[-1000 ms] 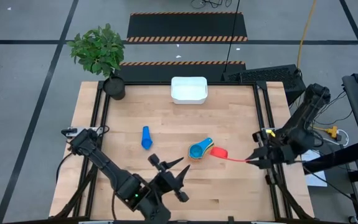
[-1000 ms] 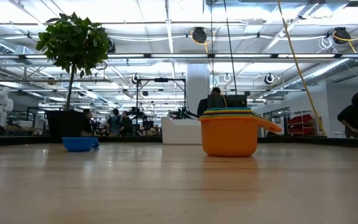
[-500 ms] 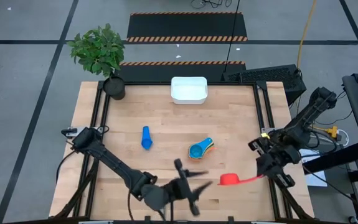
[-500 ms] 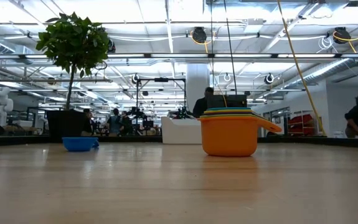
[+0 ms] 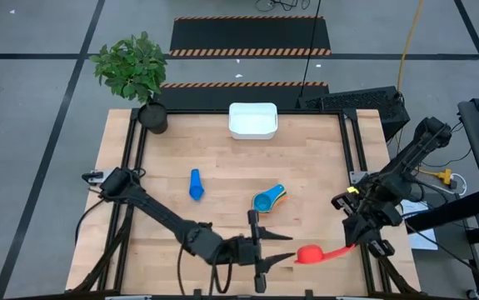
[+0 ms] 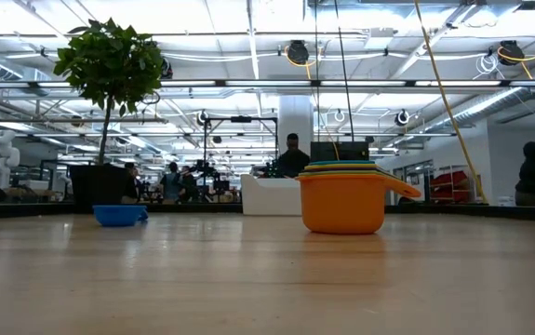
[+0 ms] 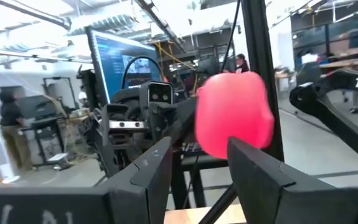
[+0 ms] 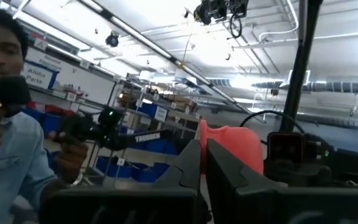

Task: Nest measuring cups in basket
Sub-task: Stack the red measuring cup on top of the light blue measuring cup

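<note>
High view: our right gripper [image 5: 357, 242] is clamped on the handle of the red cup [image 5: 309, 254], holding it out over the table's near edge, bowl toward the left gripper [image 5: 274, 253]. Left fingers stand apart, facing the bowl with nothing in them (looks like a handover setup, our guess). The rest of the measuring cups: a nested stack [image 5: 267, 200] mid-table, a lone blue cup [image 5: 195, 184] left of it. The basket [image 5: 252, 120] sits at the far edge, well apart from everything. The potted plant [image 5: 137, 73] is at the far left corner, clear of the path. Only the stack lies between us and the basket.
</note>
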{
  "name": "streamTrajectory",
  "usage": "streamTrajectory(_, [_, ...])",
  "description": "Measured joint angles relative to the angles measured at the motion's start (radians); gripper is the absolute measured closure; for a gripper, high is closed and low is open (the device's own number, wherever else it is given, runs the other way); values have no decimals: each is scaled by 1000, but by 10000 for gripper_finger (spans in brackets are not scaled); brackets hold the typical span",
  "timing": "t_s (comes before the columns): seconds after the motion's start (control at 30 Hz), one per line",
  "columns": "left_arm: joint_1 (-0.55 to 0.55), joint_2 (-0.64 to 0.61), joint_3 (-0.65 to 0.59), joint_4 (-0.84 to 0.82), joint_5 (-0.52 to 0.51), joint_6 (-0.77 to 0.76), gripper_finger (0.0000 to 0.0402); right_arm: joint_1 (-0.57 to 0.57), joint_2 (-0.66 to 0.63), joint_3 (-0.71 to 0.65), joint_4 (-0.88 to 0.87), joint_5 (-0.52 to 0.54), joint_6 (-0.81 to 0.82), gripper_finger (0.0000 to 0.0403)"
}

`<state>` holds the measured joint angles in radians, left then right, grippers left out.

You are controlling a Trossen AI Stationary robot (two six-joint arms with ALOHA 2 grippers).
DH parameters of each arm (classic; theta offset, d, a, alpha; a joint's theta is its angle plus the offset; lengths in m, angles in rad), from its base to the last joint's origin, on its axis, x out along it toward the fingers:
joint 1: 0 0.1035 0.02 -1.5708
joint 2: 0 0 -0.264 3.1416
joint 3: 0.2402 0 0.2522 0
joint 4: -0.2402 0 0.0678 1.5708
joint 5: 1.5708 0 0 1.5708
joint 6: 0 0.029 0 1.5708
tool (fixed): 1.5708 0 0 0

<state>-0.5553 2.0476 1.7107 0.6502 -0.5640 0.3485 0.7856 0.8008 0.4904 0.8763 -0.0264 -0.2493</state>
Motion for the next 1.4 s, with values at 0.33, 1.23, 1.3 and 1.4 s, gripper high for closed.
streamTrajectory(0.33, [9, 12, -1, -11, 39, 12, 243, 0, 16, 0, 46, 51, 2, 403])
streamTrajectory(1.23, [-15, 12, -1, 32, -47, 34, 243, 0, -17, 0, -22, 107, 2, 403])
streamTrajectory(1.3, [-14, 12, -1, 33, -47, 33, 243, 0, -17, 0, -22, 107, 2, 403])
streamTrajectory(1.4, [-14, 12, -1, 34, -47, 30, 243, 0, -17, 0, -21, 107, 2, 403])
